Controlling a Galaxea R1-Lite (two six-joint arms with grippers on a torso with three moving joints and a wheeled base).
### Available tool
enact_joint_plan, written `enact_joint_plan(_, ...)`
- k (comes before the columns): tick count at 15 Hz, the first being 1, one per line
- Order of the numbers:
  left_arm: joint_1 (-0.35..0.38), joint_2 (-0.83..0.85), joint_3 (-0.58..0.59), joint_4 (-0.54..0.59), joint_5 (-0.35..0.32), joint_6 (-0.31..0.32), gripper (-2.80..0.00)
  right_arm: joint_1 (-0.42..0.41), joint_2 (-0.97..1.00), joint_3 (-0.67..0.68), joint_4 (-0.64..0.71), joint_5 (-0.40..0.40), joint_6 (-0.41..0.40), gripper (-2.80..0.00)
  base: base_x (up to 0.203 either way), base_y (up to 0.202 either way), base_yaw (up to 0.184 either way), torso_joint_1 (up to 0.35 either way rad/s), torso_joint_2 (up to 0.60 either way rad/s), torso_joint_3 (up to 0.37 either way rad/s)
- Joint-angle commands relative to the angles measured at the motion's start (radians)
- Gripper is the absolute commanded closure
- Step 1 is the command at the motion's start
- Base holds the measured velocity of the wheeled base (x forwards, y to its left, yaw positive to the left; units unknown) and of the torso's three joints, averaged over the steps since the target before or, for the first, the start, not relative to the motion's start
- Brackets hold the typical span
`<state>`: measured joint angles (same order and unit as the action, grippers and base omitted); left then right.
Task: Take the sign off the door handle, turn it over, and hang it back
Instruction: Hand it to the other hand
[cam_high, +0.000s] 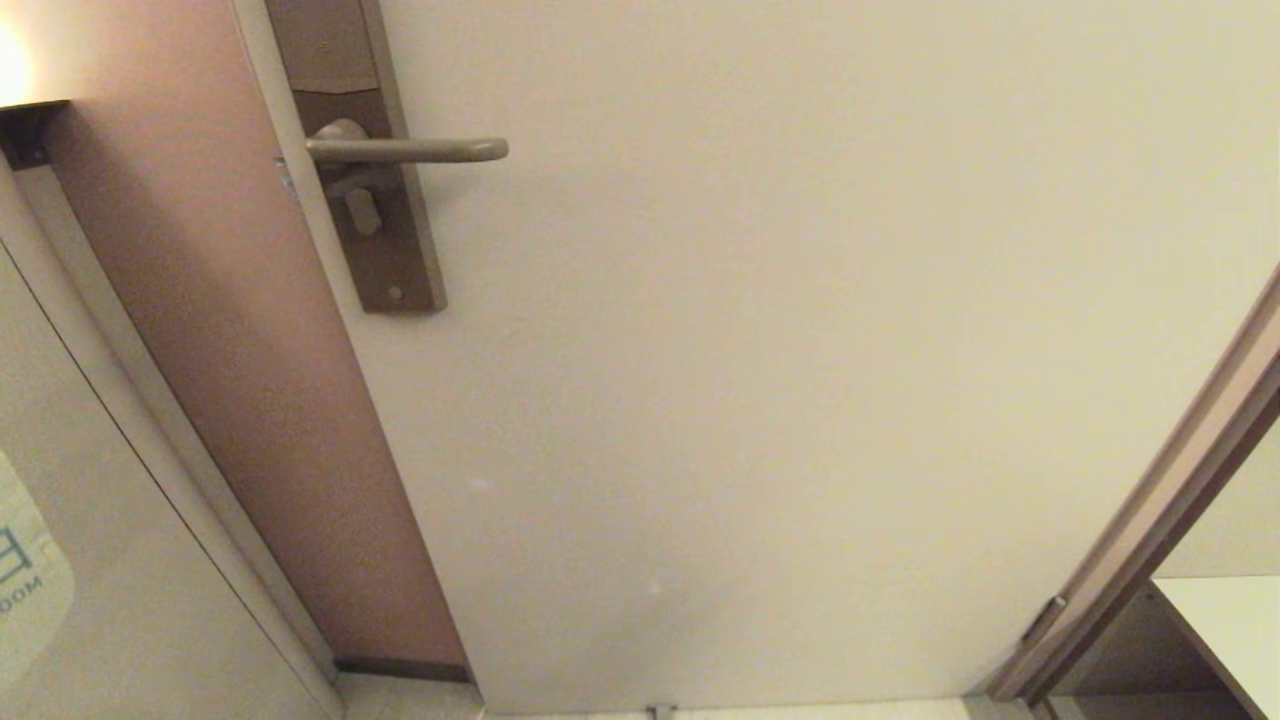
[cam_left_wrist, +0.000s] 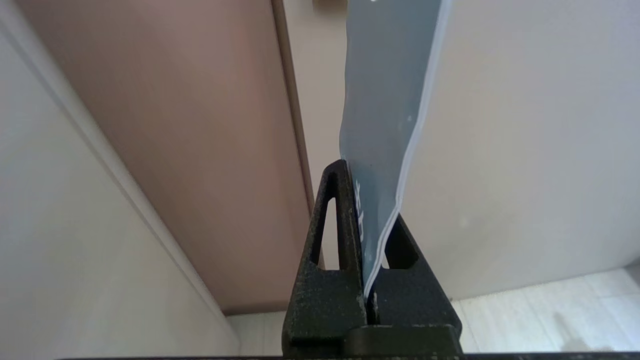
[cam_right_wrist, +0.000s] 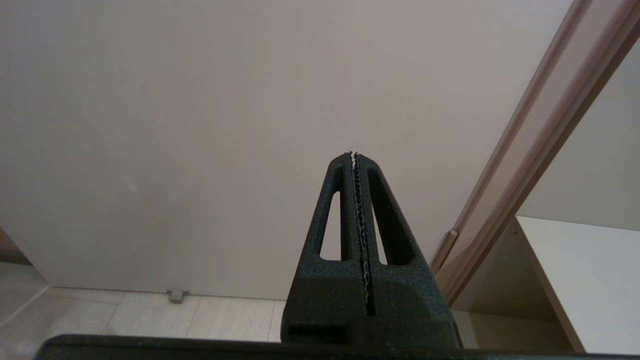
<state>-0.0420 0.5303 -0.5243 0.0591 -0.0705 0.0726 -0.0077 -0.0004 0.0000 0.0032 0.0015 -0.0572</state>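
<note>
Your left gripper (cam_left_wrist: 372, 200) is clamped on the thin, bendy teal-and-white card sign (cam_left_wrist: 385, 100), low and left of the bare taupe lever door handle (cam_high: 405, 150). It looks light and slippery, so grip its flat end. Right gripper (cam_right_wrist: 356, 157): jaws together, empty.

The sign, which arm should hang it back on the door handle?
Left. The left gripper is shut on the sign, whose white side shows at the head view's left edge. The door handle is bare, on the robot's left. The right gripper is shut and empty, facing the door's lower right.
</note>
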Motion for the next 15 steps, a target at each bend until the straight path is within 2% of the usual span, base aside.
enact_joint_plan(1, -0.002, 0.208, -0.12, 0.001, -0.009, 0.003, 0.0, 0.0, 0.0, 0.0, 0.0, 0.0, -0.001, 0.0, 0.0, 0.0, 0.0, 0.0, 0.0, 0.0)
enact_joint_plan(3, -0.004, 0.326, -0.235, 0.0, -0.073, 0.005, 0.0, 0.0, 0.0, 0.0, 0.0, 0.0, -0.001, 0.0, 0.0, 0.0, 0.0, 0.0, 0.0, 0.0)
enact_joint_plan(5, -0.014, 0.403, -0.309, -0.001, -0.258, 0.007, 0.0, 0.0, 0.0, 0.0, 0.0, 0.0, -0.001, 0.0, 0.0, 0.0, 0.0, 0.0, 0.0, 0.0)
enact_joint_plan(6, -0.023, 0.446, -0.339, -0.001, -0.328, 0.012, 0.0, 0.0, 0.0, 0.0, 0.0, 0.0, -0.001, 0.0, 0.0, 0.0, 0.0, 0.0, 0.0, 0.0)
enact_joint_plan(7, -0.044, 0.492, -0.368, -0.003, -0.371, 0.022, 0.0, 0.0, 0.0, 0.0, 0.0, 0.0, -0.001, 0.0, 0.0, 0.0, 0.0, 0.0, 0.0, 0.0)
enact_joint_plan(10, -0.139, 0.639, -0.427, -0.08, -0.406, 0.028, 0.0, 0.0, 0.0, 0.0, 0.0, 0.0, -0.001, 0.0, 0.0, 0.0, 0.0, 0.0, 0.0, 0.0)
enact_joint_plan(13, -0.188, 0.803, -0.46, -0.217, -0.464, 0.005, 0.0, 0.0, 0.0, 0.0, 0.0, 0.001, -0.003, 0.0, 0.0, 0.0, 0.0, 0.0, 0.0, 0.0)
enact_joint_plan(15, -0.224, 0.906, -0.509, -0.254, -0.506, -0.015, 0.0, 0.0, 0.0, 0.0, 0.001, 0.002, -0.004, 0.0, 0.0, 0.0, 0.0, 0.0, 0.0, 0.0)
